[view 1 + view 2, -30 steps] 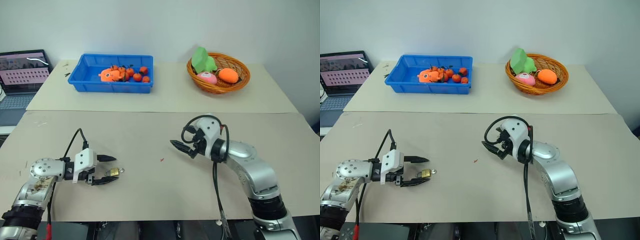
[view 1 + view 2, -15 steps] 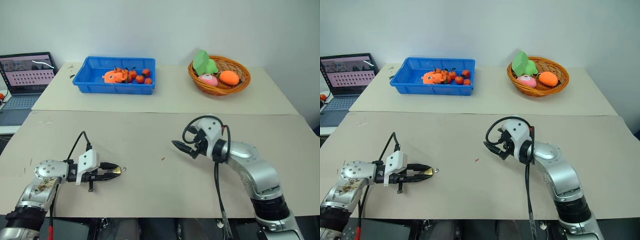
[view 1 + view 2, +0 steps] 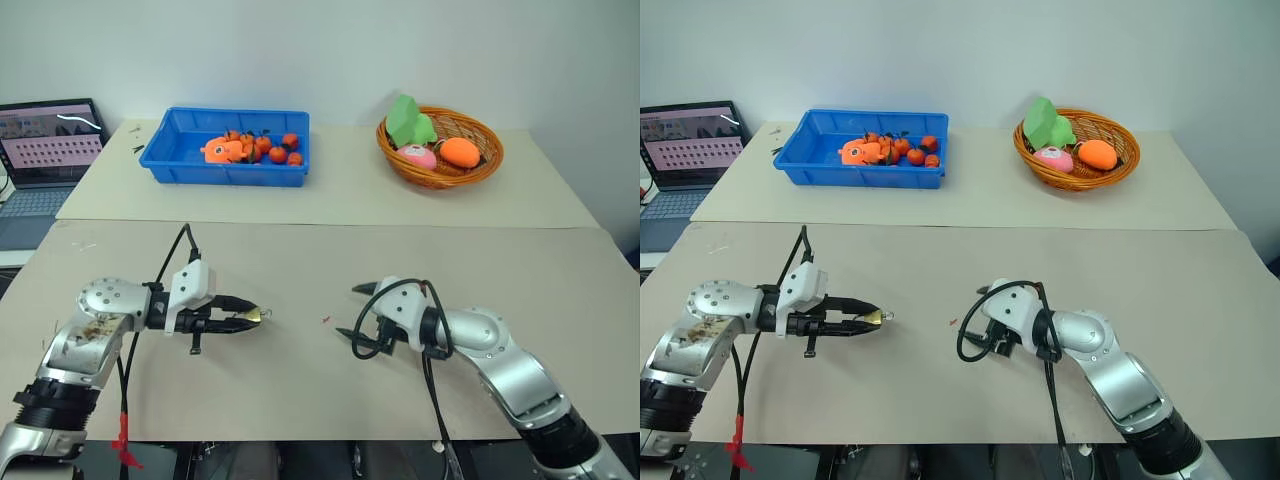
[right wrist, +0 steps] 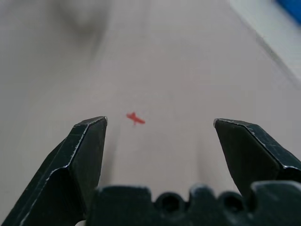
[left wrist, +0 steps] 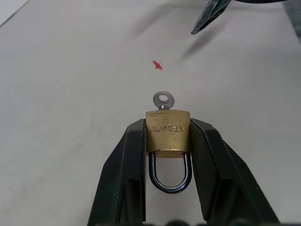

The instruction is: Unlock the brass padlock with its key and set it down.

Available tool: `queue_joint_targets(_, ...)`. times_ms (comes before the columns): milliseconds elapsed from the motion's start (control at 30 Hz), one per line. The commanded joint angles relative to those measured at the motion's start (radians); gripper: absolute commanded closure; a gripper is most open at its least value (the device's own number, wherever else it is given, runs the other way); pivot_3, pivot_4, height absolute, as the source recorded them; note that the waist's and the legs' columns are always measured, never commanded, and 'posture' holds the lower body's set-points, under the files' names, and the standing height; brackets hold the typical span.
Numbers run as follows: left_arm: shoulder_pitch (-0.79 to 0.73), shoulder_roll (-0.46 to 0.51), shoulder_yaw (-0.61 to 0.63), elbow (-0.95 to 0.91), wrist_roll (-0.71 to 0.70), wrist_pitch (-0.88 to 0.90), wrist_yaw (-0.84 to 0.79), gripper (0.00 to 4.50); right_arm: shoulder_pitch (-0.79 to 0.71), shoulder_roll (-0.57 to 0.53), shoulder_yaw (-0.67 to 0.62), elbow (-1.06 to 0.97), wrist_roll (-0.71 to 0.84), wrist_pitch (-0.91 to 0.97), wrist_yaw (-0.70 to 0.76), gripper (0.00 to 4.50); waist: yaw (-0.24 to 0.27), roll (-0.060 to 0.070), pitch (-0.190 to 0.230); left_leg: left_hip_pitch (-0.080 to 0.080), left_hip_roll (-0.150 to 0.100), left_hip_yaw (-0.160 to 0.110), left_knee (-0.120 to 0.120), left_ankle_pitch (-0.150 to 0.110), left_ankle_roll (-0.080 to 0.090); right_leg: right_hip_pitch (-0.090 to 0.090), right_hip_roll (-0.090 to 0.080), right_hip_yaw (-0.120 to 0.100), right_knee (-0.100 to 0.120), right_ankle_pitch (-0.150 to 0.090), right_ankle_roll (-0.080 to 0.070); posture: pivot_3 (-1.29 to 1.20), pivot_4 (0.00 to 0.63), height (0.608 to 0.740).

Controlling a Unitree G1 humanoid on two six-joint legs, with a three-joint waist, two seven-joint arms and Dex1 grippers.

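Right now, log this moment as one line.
left gripper: shut on small brass padlock, silver key inserted | right gripper: open, empty

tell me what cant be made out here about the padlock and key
- Key: left wrist view, blade hidden inside the brass padlock.
- Shackle, locked or sprung: too small in the left eye view; in the left wrist view its ends are sunk in the body.
- Padlock sides: covered by the left tool fingers.

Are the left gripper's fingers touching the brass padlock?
Touching. The left wrist view shows both fingers of the left gripper pressed against the sides of the brass padlock.
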Motion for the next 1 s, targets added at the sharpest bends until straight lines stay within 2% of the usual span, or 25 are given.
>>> queue_joint_targets(33,-0.086,0.022,0.016,-0.064,-0.075,0.109,-0.011,3.67,-0.073,-0.057,0.044,0.045,-0.339,-0.388,-0.192,0.24,0.000,-0.001,0.000,0.000,0.000,0.000,0.000,0.000,0.000,0.000,0.000,0.000,0.000,0.000,-0.001,0.00,0.150,0.740)
queue_joint_targets(100,-0.114,0.023,0.016,-0.066,-0.085,0.138,-0.010,3.67,-0.074,-0.062,0.048,0.061,-0.411,-0.482,-0.243,0.24,0.001,-0.001,0.000,-0.001,-0.001,0.000,0.000,0.000,0.000,-0.001,0.000,0.000,0.000,-0.001,-0.001,0.00,0.150,0.740)
queue_joint_targets(233,-0.190,0.014,-0.004,-0.064,-0.108,0.186,-0.030,3.67,-0.079,-0.088,0.077,0.128,-0.656,-0.708,-0.419,0.24,0.002,-0.001,0.000,-0.003,-0.001,-0.001,0.000,0.000,0.000,-0.003,0.000,0.000,0.001,0.001,0.001,0.00,0.150,0.740)
queue_joint_targets(400,-0.252,0.000,-0.055,-0.025,-0.085,0.170,-0.083,3.67,-0.130,-0.094,0.074,0.189,-0.746,-0.900,-0.512,0.24,-0.001,-0.001,0.001,-0.009,-0.002,0.000,0.001,0.000,0.000,-0.008,0.000,0.002,0.002,0.004,-0.003,0.00,0.150,0.740)
queue_joint_targets(633,-0.301,-0.004,-0.133,-0.003,-0.057,0.171,-0.141,3.67,-0.209,-0.091,0.071,0.250,-0.784,-1.046,-0.524,0.24,-0.002,-0.002,0.001,-0.008,-0.002,0.000,0.001,0.000,0.000,-0.008,0.001,0.002,0.003,0.005,-0.003,0.00,0.150,0.740)
queue_joint_targets(1000,-0.372,-0.065,-0.163,0.086,0.008,0.093,-0.142,3.67,-0.219,-0.057,0.078,0.256,-0.756,-1.105,-0.458,0.24,-0.001,-0.002,0.001,-0.008,-0.002,0.000,0.002,0.000,0.000,-0.008,0.001,0.002,0.003,0.005,-0.003,0.00,0.150,0.740)
